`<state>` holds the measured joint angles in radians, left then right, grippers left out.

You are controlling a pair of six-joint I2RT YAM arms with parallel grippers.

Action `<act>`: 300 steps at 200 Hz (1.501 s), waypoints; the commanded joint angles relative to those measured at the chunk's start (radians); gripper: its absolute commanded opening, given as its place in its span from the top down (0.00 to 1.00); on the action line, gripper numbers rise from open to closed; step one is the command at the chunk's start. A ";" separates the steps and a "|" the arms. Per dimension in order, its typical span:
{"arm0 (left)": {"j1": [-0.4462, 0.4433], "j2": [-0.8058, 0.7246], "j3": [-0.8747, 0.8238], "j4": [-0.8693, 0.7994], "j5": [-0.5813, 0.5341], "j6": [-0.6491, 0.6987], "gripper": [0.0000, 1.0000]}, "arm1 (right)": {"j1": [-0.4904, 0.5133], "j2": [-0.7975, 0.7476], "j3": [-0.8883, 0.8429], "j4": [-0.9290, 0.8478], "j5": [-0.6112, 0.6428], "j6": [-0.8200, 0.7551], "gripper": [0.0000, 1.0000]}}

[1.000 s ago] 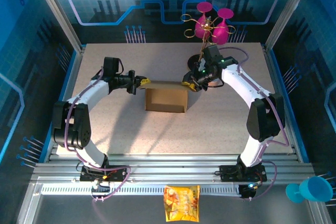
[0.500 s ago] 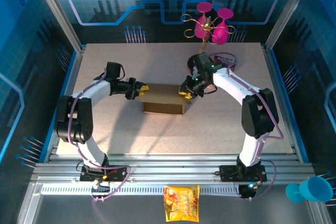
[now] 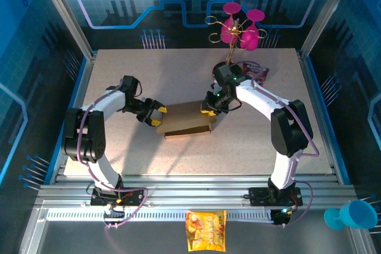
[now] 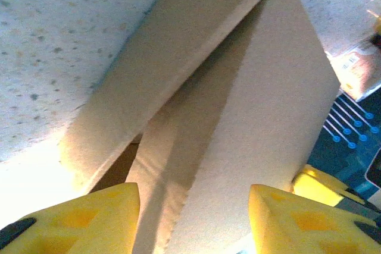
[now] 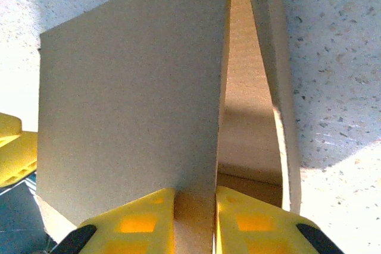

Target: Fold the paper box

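a plain brown corrugated paper box lies mid-table between two robot arms. the right gripper is clamped on the edge of one large flat panel. the left gripper has its yellow fingers spread apart around the opposite edge, not pinching. the cardboard looks light and stiff, likely to spring back at its creases, so thin panel edges seem best to pinch.

Top overhead, wide; wrists close on paper box.
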<state>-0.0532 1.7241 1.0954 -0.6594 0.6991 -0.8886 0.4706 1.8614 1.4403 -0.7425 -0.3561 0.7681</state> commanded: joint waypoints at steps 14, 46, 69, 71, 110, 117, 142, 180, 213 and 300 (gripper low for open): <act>0.006 -0.026 0.009 -0.069 -0.045 0.083 0.46 | 0.018 0.026 -0.033 -0.021 0.042 -0.041 0.80; 0.004 -0.018 0.016 -0.059 -0.076 0.128 0.39 | 0.023 0.027 -0.047 -0.029 0.062 -0.067 0.81; -0.002 0.013 0.014 -0.027 -0.078 0.169 0.40 | 0.024 0.034 -0.046 -0.037 0.067 -0.086 0.81; -0.004 0.014 0.014 -0.023 -0.078 0.172 0.41 | 0.025 0.034 -0.047 -0.038 0.067 -0.088 0.81; -0.032 0.056 -0.007 0.053 -0.100 0.178 0.56 | 0.025 0.048 -0.045 -0.049 0.078 -0.116 0.81; -0.037 0.062 -0.012 0.066 -0.102 0.177 0.58 | 0.028 0.050 -0.045 -0.052 0.080 -0.120 0.81; -0.053 0.085 -0.016 0.075 -0.120 0.181 0.71 | 0.029 0.056 -0.041 -0.063 0.086 -0.141 0.81; -0.057 0.103 -0.024 0.047 -0.162 0.207 0.81 | 0.023 0.035 -0.010 -0.113 0.134 -0.197 0.72; -0.057 0.103 -0.028 0.033 -0.172 0.226 0.82 | -0.015 -0.029 -0.011 -0.109 0.136 -0.244 0.55; -0.059 0.114 -0.014 0.026 -0.169 0.234 0.83 | -0.061 0.112 0.003 0.009 -0.032 -0.317 0.49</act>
<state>-0.1078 1.8057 1.0912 -0.5972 0.5869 -0.6769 0.4065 1.9045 1.4166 -0.7639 -0.3256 0.4816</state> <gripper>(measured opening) 0.176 0.512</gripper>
